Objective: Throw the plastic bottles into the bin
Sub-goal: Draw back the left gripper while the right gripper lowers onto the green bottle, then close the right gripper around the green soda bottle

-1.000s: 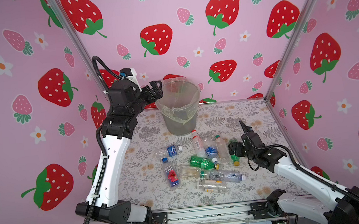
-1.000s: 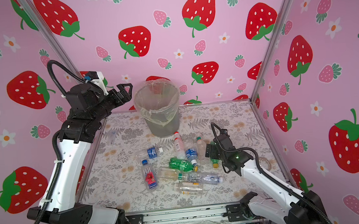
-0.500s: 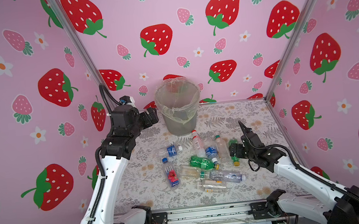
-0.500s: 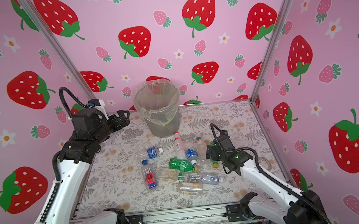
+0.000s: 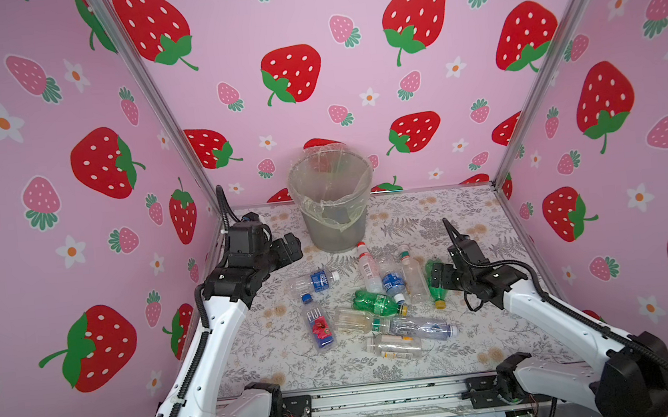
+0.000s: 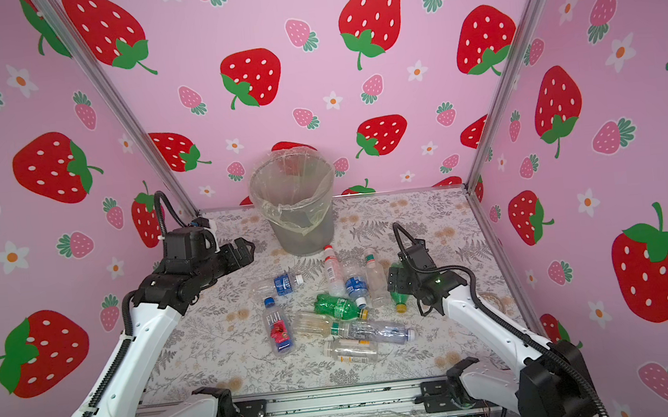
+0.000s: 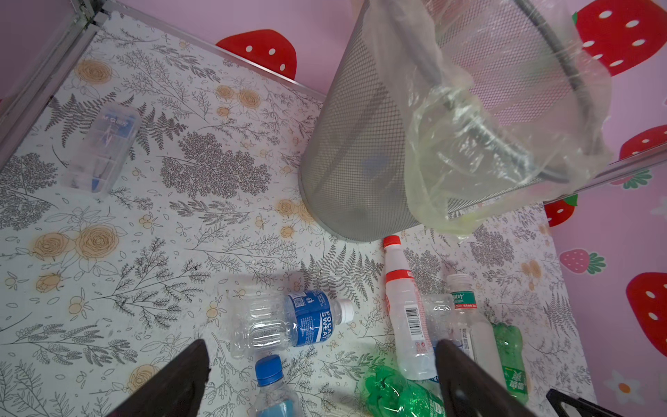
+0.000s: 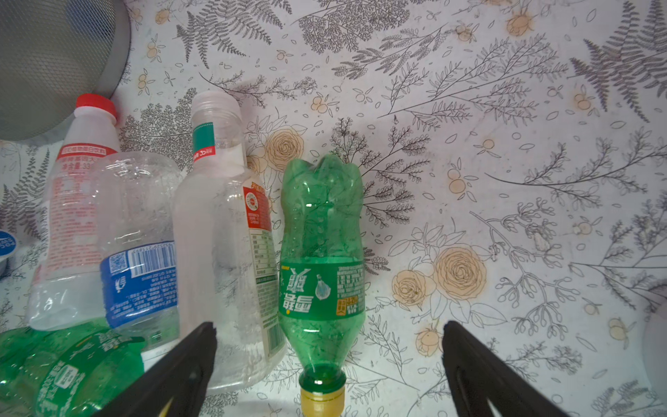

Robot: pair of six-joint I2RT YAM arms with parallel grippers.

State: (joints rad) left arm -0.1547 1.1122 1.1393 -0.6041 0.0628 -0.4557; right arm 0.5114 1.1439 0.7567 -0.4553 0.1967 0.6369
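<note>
There is lots to do: about ten plastic bottles point(image 5: 377, 302) lie on the table point(image 5: 429, 217) outside the bin point(image 5: 334, 228), and the left pincer point(image 7: 323, 352) and right pincer point(image 8: 329, 330) are wide open, empty.

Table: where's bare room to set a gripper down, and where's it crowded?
Bare: the back right stretch of the table between the bin and the right wall; the left front patch between the left arm and the Fiji bottle. Crowded: the middle, where the plastic bottles lie packed from the bin's foot forward.
</note>
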